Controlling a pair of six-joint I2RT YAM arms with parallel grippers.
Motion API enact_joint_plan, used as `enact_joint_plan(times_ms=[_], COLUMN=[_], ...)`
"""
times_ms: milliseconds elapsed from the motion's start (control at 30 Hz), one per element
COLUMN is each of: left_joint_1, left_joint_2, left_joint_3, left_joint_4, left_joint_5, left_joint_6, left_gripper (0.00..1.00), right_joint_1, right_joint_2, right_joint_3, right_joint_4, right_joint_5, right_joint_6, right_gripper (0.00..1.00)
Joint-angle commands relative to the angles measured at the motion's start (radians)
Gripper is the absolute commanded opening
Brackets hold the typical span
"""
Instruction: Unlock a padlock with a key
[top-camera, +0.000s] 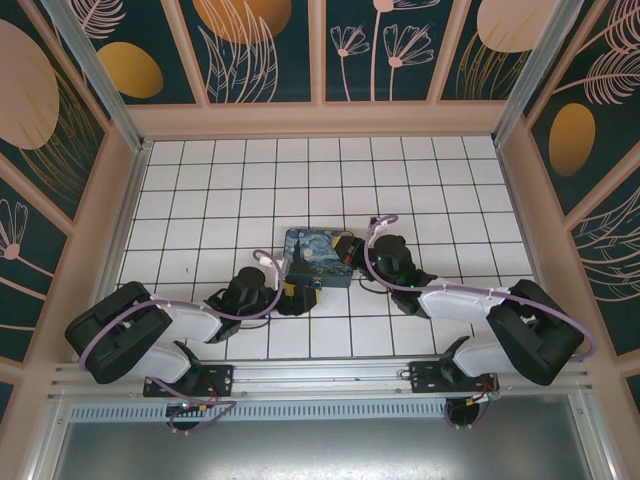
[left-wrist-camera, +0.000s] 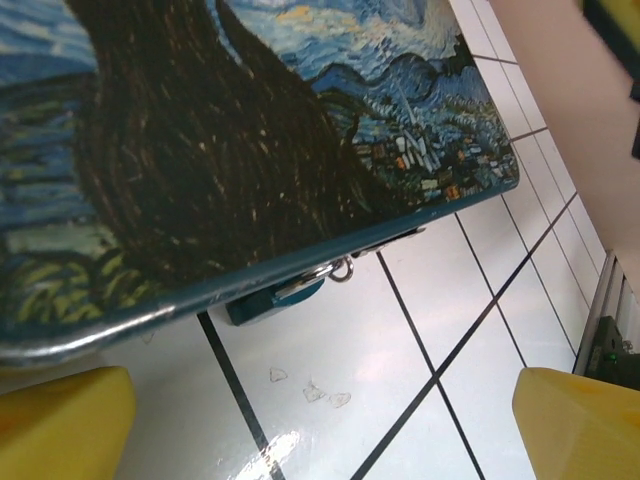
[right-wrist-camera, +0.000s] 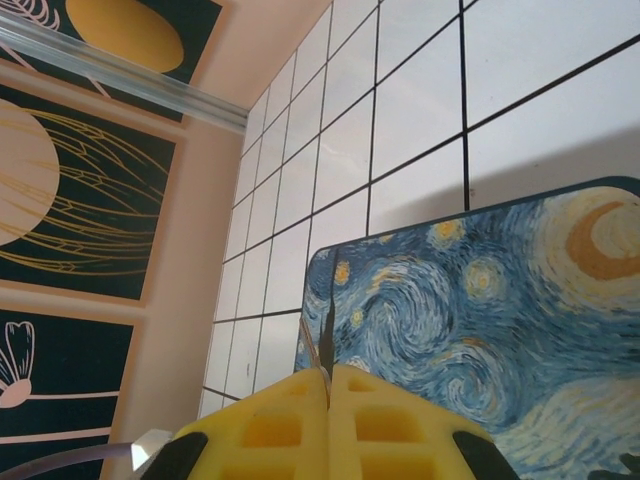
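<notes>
Left gripper (left-wrist-camera: 325, 425): spread, empty; box (left-wrist-camera: 250, 150) at 12 o'clock. Right gripper (right-wrist-camera: 328, 400): clamped on likely key (right-wrist-camera: 324, 345). Brace box before inserting.

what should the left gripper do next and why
Probably ease the open left gripper forward toward the small metal fitting at the front edge of the painted box: it lies ahead of the gripper, untouched, and the right gripper hovers shut over the lid.

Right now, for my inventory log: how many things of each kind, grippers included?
Painted box: 1
Padlock, tucked under the box edge: 1
Thin piece, possibly the key: 1
Grippers: 2 (left gripper, right gripper)
Total: 5
</notes>
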Motion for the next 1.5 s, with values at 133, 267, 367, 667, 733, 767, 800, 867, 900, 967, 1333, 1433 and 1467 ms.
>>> enact_joint_plan(times_ms=[133,267,367,667,733,767,800,867,900,967,1333,1433,1467], left_joint_1=[-0.007,-0.013,-0.032,-0.1,-0.101,-0.1,-0.1,-0.101,-0.101,-0.1,-0.102,-0.101,-0.102], left_joint_2=[0.051,0.104,0.137,0.207,0.208,0.204,0.197,0.178,0.166,0.146,0.179,0.21,0.221], left_joint_3=[0.025,0.038,0.056,0.107,0.1,0.096,0.093,0.084,0.081,0.08,0.11,0.119,0.123], left_joint_4=[0.105,0.138,0.15,0.149,0.149,0.143,0.138,0.123,0.111,0.089,0.08,0.103,0.115], left_joint_5=[0.022,0.045,0.041,-0.058,-0.098,-0.119,-0.143,-0.187,-0.212,-0.243,-0.226,-0.21,-0.202], left_joint_6=[0.034,0.031,0.036,0.062,0.068,0.074,0.079,0.094,0.104,0.126,0.187,0.193,0.195], left_gripper=[0.97,0.97,0.96,0.95,0.94,0.94,0.94,0.94,0.94,0.94,0.94,0.94,0.93], right_joint_1=[-0.006,-0.007,-0.007,-0.01,-0.01,-0.01,-0.01,-0.01,-0.01,-0.011,-0.009,-0.009,-0.009], right_joint_2=[0.034,0.048,0.056,0.073,0.075,0.077,0.079,0.081,0.083,0.083,0.107,0.116,0.117], right_joint_3=[-0.011,-0.011,-0.015,-0.038,-0.04,-0.041,-0.04,-0.042,-0.043,-0.044,-0.045,-0.041,-0.039], right_joint_4=[0.061,0.062,0.065,0.089,0.094,0.098,0.099,0.101,0.105,0.107,0.133,0.142,0.145], right_joint_5=[0.002,0.0,-0.002,-0.012,-0.015,-0.018,-0.021,-0.022,-0.023,-0.023,-0.026,-0.027,-0.029], right_joint_6=[0.008,0.008,0.007,0.014,0.016,0.017,0.017,0.019,0.019,0.021,0.034,0.038,0.039], right_gripper=[0.0,0.0,0.0,0.0,0.0,0.0,0.0,0.0,0.0,0.0,0.0,0.0,0.0])
